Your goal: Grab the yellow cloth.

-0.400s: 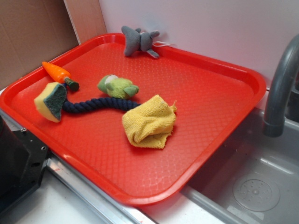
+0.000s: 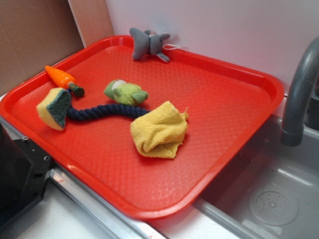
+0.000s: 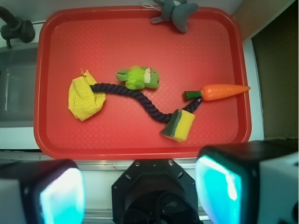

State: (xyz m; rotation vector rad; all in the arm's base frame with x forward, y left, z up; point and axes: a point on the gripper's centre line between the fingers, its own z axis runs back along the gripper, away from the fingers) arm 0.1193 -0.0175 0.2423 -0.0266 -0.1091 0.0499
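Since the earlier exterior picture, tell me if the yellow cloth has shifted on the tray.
No. The yellow cloth lies in the same spot, its edge over the end of the dark blue rope, same gap to the red tray rim.

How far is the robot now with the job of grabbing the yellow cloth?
Nothing looks done yet. The yellow cloth lies crumpled on the red tray, one end of the dark blue rope touching it. In the wrist view the gripper is open, empty, and off the tray's near edge, far from the cloth. Left: move over the cloth, descend, close on it.
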